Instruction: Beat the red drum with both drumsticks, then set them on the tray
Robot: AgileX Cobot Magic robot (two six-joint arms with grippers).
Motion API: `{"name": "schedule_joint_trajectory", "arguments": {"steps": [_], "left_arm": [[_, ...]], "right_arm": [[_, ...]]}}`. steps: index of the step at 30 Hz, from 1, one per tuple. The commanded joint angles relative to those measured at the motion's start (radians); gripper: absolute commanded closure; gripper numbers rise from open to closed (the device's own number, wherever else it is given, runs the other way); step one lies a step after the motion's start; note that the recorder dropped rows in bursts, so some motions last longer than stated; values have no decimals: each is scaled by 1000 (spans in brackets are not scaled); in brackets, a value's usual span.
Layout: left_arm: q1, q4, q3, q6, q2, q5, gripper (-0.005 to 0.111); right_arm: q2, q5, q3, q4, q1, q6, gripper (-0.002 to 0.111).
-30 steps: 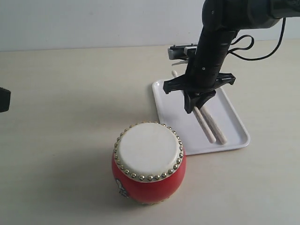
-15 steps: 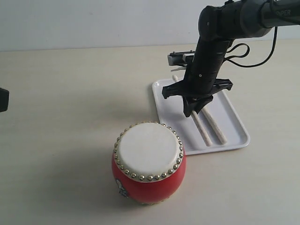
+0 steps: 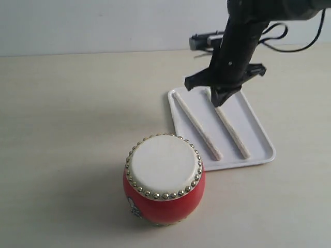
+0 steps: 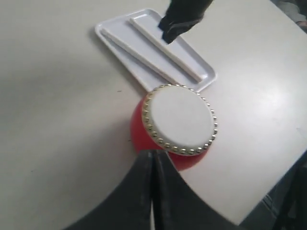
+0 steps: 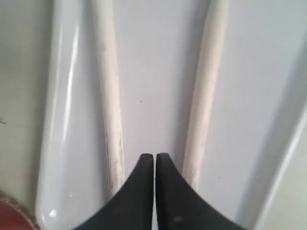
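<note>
The red drum [image 3: 164, 181] with its cream skin and brass studs stands upright at the front centre; the left wrist view shows the drum [image 4: 178, 122] from above. Both drumsticks lie side by side, apart, in the white tray [image 3: 261, 139]: one drumstick [image 3: 197, 125] near the tray's left rim, the other drumstick [image 3: 231, 129] further right. My right gripper [image 3: 219, 99] hangs above the tray's far end, shut and empty, its tips [image 5: 154, 157] between the two sticks [image 5: 109, 100] [image 5: 207, 91]. My left gripper [image 4: 152, 154] is shut with nothing in it, high over the table to the left of the drum, and out of the exterior view.
The pale tabletop [image 3: 77, 119] spreads around the drum and tray, with a white wall behind. The right arm's black cable [image 3: 295, 44] loops at the back right. A table edge [image 4: 268, 191] shows in the left wrist view.
The right gripper has risen and moved toward the tray's far end. One stick now lies by the tray's left rim, apart from the other. The left arm's black part has left the exterior view.
</note>
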Motion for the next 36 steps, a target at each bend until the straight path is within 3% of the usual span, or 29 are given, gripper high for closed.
{"name": "schedule_joint_trajectory", "arguments": {"steps": [1,3,5,11,21,36], "left_arm": [[5,317,28,-236,-157,-79,107],[5,477,80,-408,-302,-136,107],[5,554,155,-469,-452,-223,107],[5,643,296,-469,-662,-351,107],[5,650,317,-465,-698,-319,107],[5,650,317,-465,-698,-319,107]], "right_arm": [[-344,-104,164,-24,1,-35,108],[-574,-222,373,24,1,-35,108],[-826,-366,585,35,1,-38,108],[-1166,-634,880,28,1,-36,108],[-1336,-568,935,28,1,-36,108],[-1354,-566,935,28,1,-36,108]]}}
